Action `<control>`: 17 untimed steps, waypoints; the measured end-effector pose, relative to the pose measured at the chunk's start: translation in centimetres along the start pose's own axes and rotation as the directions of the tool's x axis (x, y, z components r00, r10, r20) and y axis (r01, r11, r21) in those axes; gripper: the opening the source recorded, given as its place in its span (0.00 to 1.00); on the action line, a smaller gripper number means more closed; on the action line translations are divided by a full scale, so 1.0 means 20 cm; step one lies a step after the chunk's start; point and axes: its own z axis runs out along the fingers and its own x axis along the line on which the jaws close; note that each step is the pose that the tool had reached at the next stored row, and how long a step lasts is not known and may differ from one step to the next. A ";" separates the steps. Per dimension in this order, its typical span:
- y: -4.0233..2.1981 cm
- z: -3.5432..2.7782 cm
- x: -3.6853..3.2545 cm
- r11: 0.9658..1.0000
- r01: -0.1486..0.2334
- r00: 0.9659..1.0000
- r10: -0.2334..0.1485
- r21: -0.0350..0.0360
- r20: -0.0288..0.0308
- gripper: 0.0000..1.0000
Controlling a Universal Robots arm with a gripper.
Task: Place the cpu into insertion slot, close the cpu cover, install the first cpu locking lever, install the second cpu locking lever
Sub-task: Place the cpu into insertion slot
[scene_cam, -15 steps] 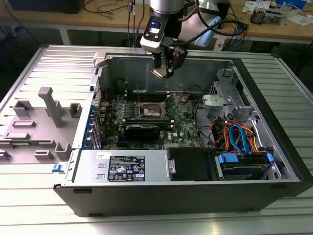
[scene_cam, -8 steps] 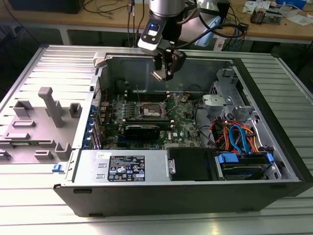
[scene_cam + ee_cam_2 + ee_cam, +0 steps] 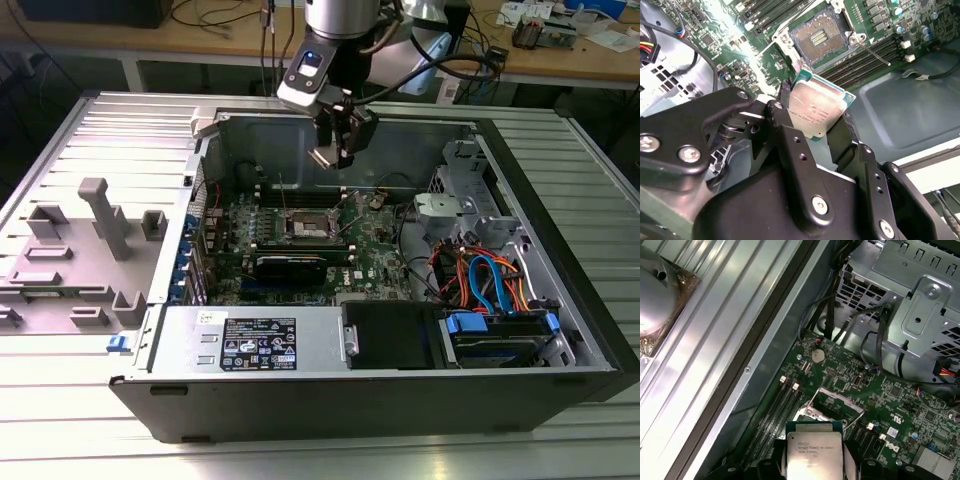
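Silver-topped cpu [image 3: 816, 111], pinched edgewise between the fingers [image 3: 842, 140], hangs above the open slot [image 3: 817, 37], well apart.

- Robotics lab with an electronics bench setup.
- Industrial arm [image 3: 340, 25] hangs over an open PC case [image 3: 350, 400], with the gripper [image 3: 340, 150] clamped on a bare cpu [image 3: 817, 112].
- The case lies on its side, with the motherboard [image 3: 370, 250] and drive cables [image 3: 490, 285] exposed.
- It sits on a ribbed aluminium table [image 3: 80, 430]. A grey jig [image 3: 100, 235] stands beside it, at the exterior view's left.
- Wooden bench [image 3: 580, 62] behind carries loose wires [image 3: 215, 15], a bare circuit board [image 3: 540, 32] and papers [image 3: 610, 40].
- Work surfaces and test hardware throughout.
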 end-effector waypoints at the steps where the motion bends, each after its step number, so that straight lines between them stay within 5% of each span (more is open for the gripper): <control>1: 0.000 0.002 0.000 1.000 -0.010 1.000 0.010 0.001 0.000 0.54; 7: -0.002 0.026 -0.001 0.995 -0.096 0.995 0.096 0.010 0.002 0.54; 10: -0.003 0.043 -0.002 0.989 -0.149 0.989 0.149 0.016 0.002 0.54; 13: -0.005 0.062 -0.002 0.977 -0.212 0.977 0.212 0.025 0.003 0.54; 17: -0.005 0.064 -0.002 0.975 -0.222 0.975 0.222 0.028 0.003 0.54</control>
